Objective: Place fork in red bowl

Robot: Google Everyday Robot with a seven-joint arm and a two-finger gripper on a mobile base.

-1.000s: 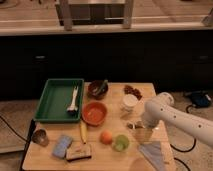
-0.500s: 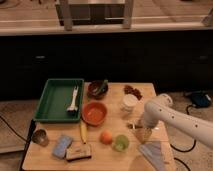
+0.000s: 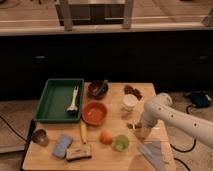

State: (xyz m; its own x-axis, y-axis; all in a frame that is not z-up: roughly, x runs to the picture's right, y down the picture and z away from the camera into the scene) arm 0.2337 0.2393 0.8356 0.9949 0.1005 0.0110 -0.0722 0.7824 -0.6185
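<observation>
The task is judged to be at its early stage: nothing is seen inside the red bowl [image 3: 94, 113], which stands on the worktop [image 3: 112, 161] just right of the green tray [image 3: 51, 103] and near of the dark brown bowl [image 3: 97, 89].

The pincer [image 3: 138, 129] is found low over the right part of the worktop, at the end of the white arm [image 3: 172, 116] that reaches in from the right. It is placed near of the white cup [image 3: 130, 102] and right of the green fruit [image 3: 120, 143]. It is nearly closed and still closing, but it cannot be told whether anything is gripped by it.

A small, thin, pale object right at the left side of the pincer is taken to be the fork [image 3: 131, 125]; it is hard to make out, and it cannot be told whether it lies on the wood or is already held. It is well apart from the red bowl, with the orange fruit [image 3: 105, 136] lying between and somewhat nearer. The longer white utensil [image 3: 74, 99] in the tray is not the item wanted.

What is left, as judged from this view: the fork has to be secured, lifted, carried left across the worktop and released over the red bowl. The banana [image 3: 83, 131], just near of the bowl, is not expected to be in the way.
</observation>
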